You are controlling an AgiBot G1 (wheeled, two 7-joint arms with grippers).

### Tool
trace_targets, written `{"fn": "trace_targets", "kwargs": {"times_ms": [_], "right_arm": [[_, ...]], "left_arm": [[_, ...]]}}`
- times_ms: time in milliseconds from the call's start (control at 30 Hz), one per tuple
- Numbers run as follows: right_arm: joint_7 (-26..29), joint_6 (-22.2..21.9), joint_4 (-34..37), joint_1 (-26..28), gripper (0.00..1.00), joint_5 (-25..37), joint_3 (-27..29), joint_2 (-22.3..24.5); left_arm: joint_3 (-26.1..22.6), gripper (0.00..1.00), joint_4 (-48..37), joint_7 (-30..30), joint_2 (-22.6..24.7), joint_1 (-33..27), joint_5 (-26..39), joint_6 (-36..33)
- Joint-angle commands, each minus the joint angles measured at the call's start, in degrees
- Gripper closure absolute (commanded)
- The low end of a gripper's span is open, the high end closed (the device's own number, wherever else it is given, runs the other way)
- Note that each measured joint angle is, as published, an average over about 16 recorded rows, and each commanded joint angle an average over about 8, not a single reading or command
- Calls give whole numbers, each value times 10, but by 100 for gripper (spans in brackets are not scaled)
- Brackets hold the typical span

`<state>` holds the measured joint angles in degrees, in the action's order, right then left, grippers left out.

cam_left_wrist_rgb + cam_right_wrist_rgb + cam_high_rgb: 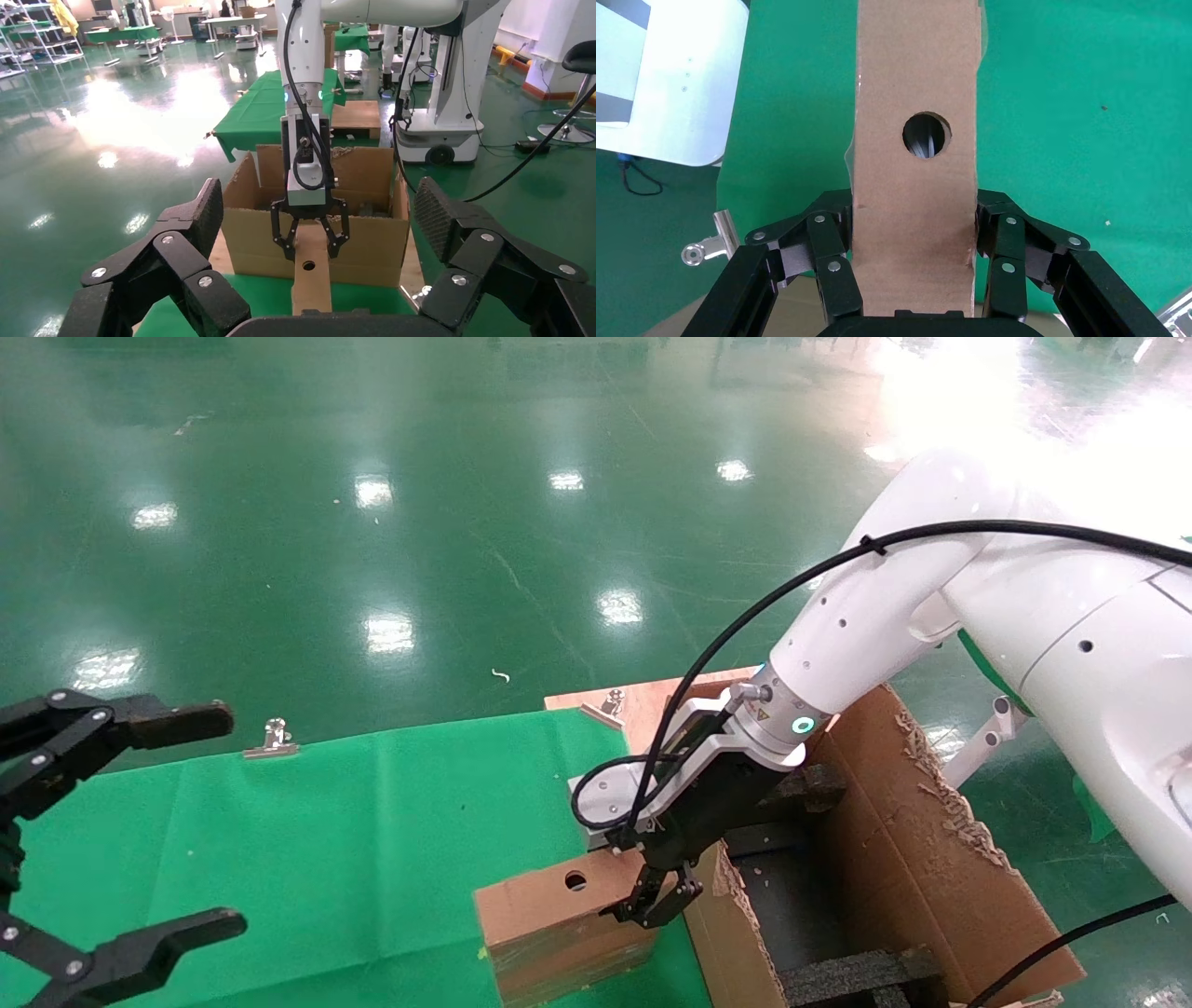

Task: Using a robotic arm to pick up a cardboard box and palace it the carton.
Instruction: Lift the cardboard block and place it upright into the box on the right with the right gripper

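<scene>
The small brown cardboard box (pixel 549 919) with a round hole in its narrow top face stands on edge on the green cloth, right beside the carton's near wall. The white robotic arm's black right gripper (pixel 656 901) is closing on the box's end nearest the carton, its fingers (pixel 831 242) at both broad sides of the box (pixel 916 175). The large carton (pixel 931 859) with ragged flaps and black foam inserts (pixel 857 975) stands open to the right; it also shows in the left wrist view (pixel 365 242). My all-black left gripper (pixel 219 822) hangs open and empty at the far left.
The green cloth (pixel 354 840) covers the table. Metal binder clips (pixel 272 740) (pixel 612 702) sit at its far edge. A wooden board (pixel 652 696) lies under the carton. Shiny green floor lies beyond.
</scene>
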<state>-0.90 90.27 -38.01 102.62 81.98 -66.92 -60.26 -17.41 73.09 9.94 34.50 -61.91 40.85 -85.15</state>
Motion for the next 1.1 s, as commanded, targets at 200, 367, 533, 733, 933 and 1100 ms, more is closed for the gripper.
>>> {"fn": "trace_targets", "kwargs": {"times_ms": [200, 367, 533, 733, 933, 1100], "right_arm": [[15, -2, 27, 35, 100, -35, 15, 13], [14, 3, 60, 98, 100, -50, 19, 20], [2, 4, 101, 169, 100, -63, 18, 26], [-16, 6, 140, 229, 100, -65, 4, 32], [-23, 9, 162, 250, 100, -69, -20, 49], [-14, 11, 159, 269, 100, -73, -47, 89]], "left_arm": [[0, 0, 0, 0, 0, 0, 0, 0], [0, 0, 0, 0, 0, 0, 0, 0], [0, 0, 0, 0, 0, 0, 0, 0], [-1, 0, 0, 0, 0, 0, 0, 0], [-1, 0, 0, 0, 0, 0, 0, 0], [-1, 0, 0, 0, 0, 0, 0, 0]]}}
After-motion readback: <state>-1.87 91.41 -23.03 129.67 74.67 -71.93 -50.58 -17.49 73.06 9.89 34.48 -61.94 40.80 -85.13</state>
